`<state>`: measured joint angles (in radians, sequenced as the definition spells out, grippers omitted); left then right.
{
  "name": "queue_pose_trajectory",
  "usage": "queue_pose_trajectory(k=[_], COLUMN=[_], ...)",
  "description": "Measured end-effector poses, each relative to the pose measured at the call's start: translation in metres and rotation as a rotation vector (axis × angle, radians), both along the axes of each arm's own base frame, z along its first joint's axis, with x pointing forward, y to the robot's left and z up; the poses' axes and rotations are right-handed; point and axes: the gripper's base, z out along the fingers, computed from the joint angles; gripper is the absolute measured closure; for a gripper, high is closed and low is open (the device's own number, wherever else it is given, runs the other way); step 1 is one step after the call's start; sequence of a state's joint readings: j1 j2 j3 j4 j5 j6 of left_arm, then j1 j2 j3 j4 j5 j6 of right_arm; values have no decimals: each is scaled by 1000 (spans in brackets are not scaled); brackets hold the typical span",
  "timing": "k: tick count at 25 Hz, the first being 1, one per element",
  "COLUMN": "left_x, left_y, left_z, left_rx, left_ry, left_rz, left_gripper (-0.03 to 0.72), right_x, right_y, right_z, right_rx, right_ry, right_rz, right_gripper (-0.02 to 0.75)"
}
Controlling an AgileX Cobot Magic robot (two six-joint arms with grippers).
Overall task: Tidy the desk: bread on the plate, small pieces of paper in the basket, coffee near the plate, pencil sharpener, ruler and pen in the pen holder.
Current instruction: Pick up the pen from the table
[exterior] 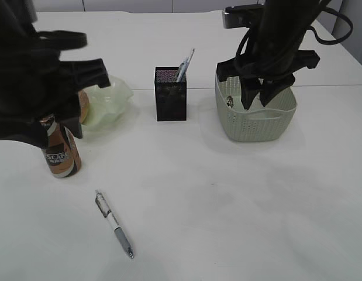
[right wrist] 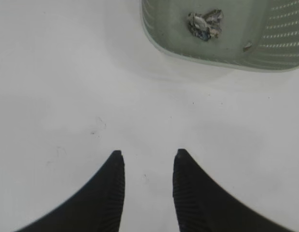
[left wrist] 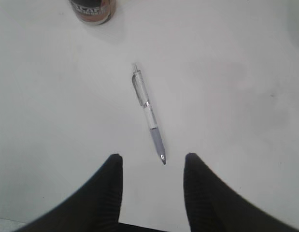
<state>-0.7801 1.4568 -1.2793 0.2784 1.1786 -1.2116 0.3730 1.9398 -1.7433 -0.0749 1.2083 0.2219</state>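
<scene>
A pen (exterior: pixel 114 224) lies alone on the desk (exterior: pixel 227 193), its tip just ahead of my open, empty left gripper (left wrist: pixel 153 159), which hangs above it. The coffee (exterior: pixel 61 155) stands upright in front of the plate (exterior: pixel 113 100). The bread (exterior: pixel 84 104) in the plate is mostly hidden behind my left arm. The pen holder (exterior: pixel 170 93) has the clear ruler (exterior: pixel 188 61) sticking out. My right gripper (exterior: pixel 259 96) hovers open and empty just in front of the basket (exterior: pixel 257 117), which holds crumpled paper (right wrist: pixel 205 23). The pencil sharpener is out of view.
The left arm (exterior: pixel 28 76) fills the exterior view's upper left. The desk's back edge (exterior: pixel 140 13) runs behind the holder and basket. In the left wrist view the coffee's base (left wrist: pixel 92 8) is at the top edge, beyond the pen (left wrist: pixel 149 116).
</scene>
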Motion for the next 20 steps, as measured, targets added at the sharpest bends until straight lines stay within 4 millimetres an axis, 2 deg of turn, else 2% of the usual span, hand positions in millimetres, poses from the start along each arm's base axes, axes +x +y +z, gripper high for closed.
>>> queue_pose_trajectory(k=[10,14,20], left_x=[29,36,45], left_y=[-33,-38,-38], left_z=[-68,-91,-111], left_rx=[47,79,103], left_ry=[130,174,217], left_rz=[73,111,175], left_gripper=[379,379,379], right_x=[-1,-1,-1], right_y=[-1,-1,-1], right_z=[0,0,0], right_rx=[-9,-9,-10], right_ry=[16,16,15], right_rz=[7,9,13], right_gripper=[454,454,454])
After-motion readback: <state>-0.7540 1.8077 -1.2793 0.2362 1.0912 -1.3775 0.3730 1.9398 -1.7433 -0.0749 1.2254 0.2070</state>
